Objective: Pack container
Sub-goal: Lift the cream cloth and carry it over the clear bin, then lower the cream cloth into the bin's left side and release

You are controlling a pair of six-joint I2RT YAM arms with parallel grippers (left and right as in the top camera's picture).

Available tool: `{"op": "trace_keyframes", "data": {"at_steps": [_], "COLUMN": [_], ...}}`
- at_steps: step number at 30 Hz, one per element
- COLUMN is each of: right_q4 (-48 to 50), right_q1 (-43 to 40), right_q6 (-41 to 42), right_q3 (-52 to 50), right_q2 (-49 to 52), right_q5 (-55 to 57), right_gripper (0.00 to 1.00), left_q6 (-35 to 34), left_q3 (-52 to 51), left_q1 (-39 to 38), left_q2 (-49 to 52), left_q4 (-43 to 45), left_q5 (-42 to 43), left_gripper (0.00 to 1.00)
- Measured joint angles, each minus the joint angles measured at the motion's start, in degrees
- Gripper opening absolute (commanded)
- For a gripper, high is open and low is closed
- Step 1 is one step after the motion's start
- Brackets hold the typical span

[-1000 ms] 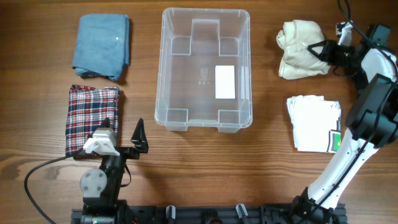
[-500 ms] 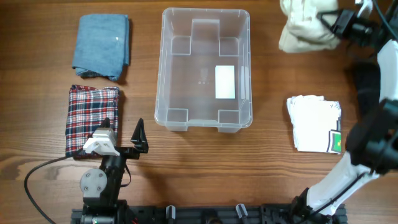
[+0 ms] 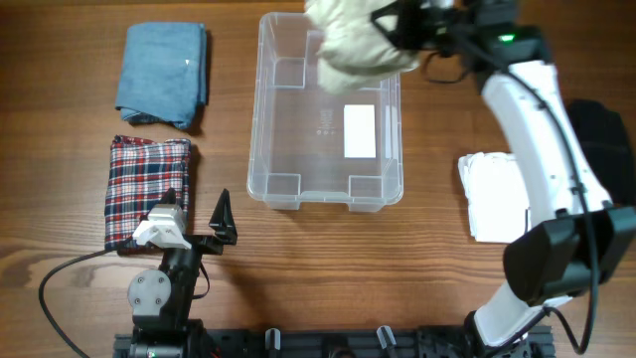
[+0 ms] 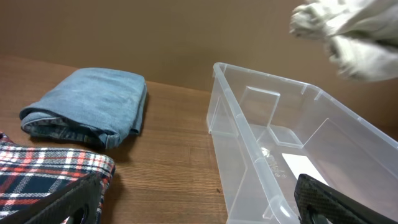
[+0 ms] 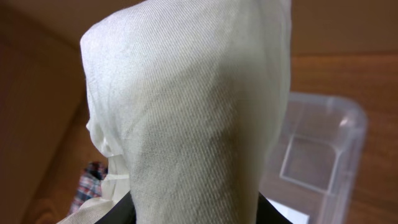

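The container (image 3: 257, 119) is a clear plastic bin in the middle of the table, with a white label (image 3: 359, 131) on its floor. My right gripper (image 3: 390, 24) is shut on a bundled cream cloth (image 3: 350, 42), which hangs above the bin's far right corner. In the right wrist view the cream cloth (image 5: 186, 112) fills the frame between the dark fingers of the right gripper (image 5: 196, 218), with the container (image 5: 359, 127) below it. My left gripper (image 3: 204, 224) rests open near the front left, holding nothing. In its wrist view the container (image 4: 247, 144) lies ahead and the cream cloth (image 4: 348, 31) is up at the right.
A folded blue cloth (image 3: 162, 75) lies at the far left and a folded plaid cloth (image 3: 144, 189) in front of it, by the left gripper. A folded white garment (image 3: 494, 199) lies right of the bin, partly under the right arm.
The right arm has swung left, carrying the cream cloth from the table's far right to above the bin's far edge. The left arm has not moved.
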Motion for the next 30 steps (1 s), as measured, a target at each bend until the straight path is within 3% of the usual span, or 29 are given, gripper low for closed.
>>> {"op": "trace_keyframes", "data": {"at_steps": [9, 23, 30], "right_q4": [2.0, 6.8, 8.9], "right_q1": [9.6, 10.9, 11.8], "right_q6": [10.3, 19.8, 20.9], "right_q3": [-1.4, -2.3, -2.3], "right_q2": [9.2, 16.6, 19.3], "right_q5": [8.7, 12.9, 13.2], "right_gripper": [0.12, 0.14, 0.36], "left_q6": [0.0, 0.0, 0.0], "left_q3": [0.0, 0.0, 0.0], "left_q1": [0.0, 0.0, 0.0], "left_q2": [0.0, 0.0, 0.0], "left_q4": [0.0, 0.0, 0.0], "left_q5": [0.0, 0.0, 0.0], "left_gripper": [1.0, 1.0, 1.0]}}
